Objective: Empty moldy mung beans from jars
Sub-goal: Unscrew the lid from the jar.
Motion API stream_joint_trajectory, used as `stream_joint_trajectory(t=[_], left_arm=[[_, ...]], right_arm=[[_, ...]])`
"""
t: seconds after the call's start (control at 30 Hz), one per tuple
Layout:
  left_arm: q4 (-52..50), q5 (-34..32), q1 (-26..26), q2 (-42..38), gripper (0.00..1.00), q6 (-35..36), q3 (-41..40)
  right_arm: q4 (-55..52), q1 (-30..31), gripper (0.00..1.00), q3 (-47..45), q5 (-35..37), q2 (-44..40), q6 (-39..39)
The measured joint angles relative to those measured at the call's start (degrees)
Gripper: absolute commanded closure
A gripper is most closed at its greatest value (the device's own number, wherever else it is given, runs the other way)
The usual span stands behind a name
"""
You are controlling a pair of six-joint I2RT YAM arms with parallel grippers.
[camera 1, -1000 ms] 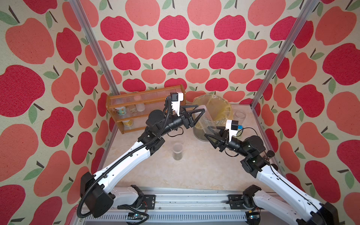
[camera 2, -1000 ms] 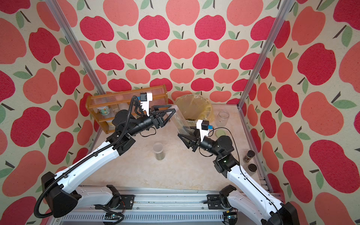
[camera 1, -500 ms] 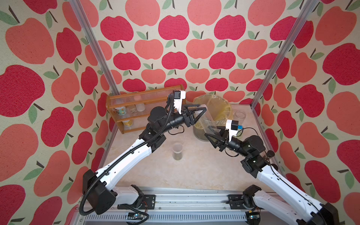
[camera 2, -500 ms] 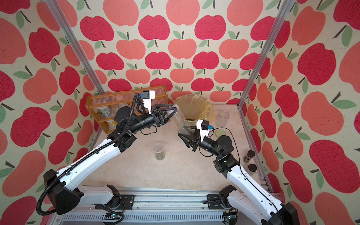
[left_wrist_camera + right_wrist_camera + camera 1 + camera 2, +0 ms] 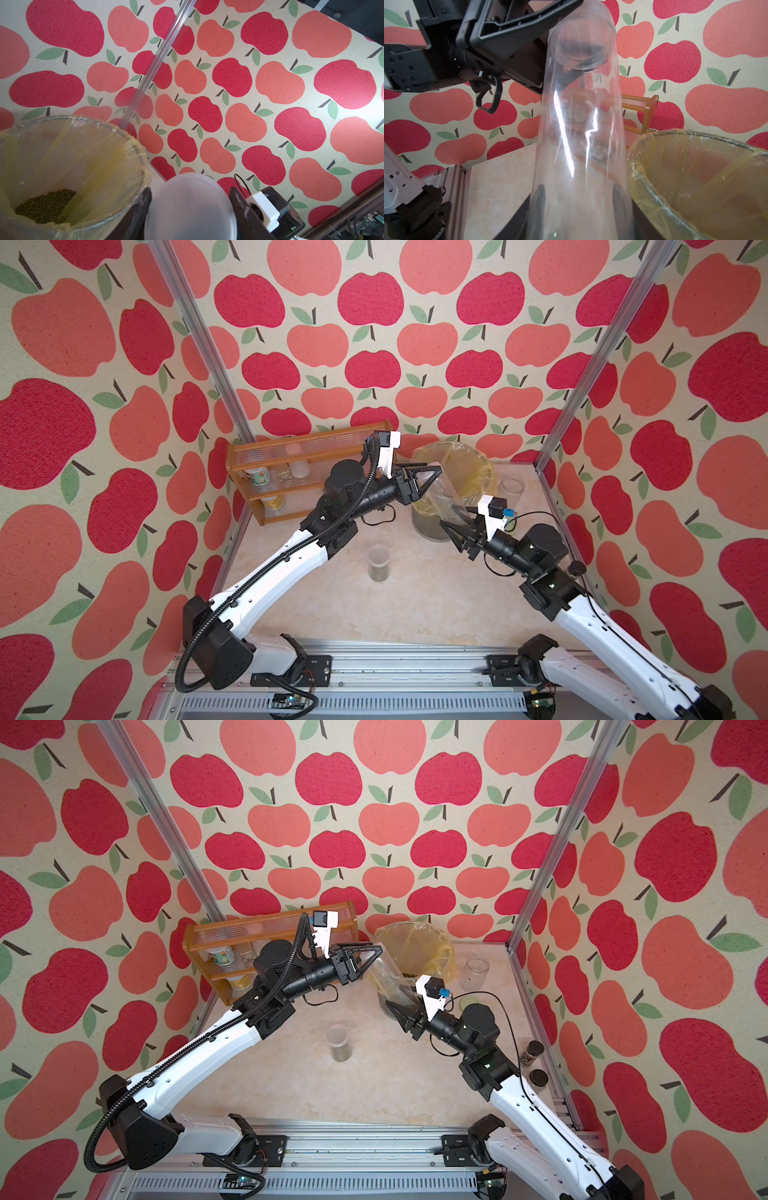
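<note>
Left tool (image 5: 190,199) has closed since the earlier frame. It now clamps the pale upper end of the tall jar (image 5: 581,124), so uncapping probably follows. Right tool (image 5: 579,197) grips the base. Both arms reach inward, jar tilted beside the bin (image 5: 133,141) — mung beans (image 5: 45,203) lie inside.

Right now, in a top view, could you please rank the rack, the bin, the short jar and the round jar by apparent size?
1. rack
2. bin
3. short jar and round jar: too alike to rank, and the round one stands farther back.
</note>
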Motion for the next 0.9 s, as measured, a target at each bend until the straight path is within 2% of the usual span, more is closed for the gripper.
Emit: stream_joint_trajectory(t=[0.4,0.9], left_arm=[[-21.27,-10.03,-2.86,5.31,0.54,-2.23,14.05],[-32.46,-17.77,-5.11,8.9,0.57,-6.43,22.43]], right_arm=[[-8.48,0.76,0.58,2.97,9.03,-1.03,-9.35],[-10.88,1.99,0.6,4.26,14.58,-0.26,-13.73]])
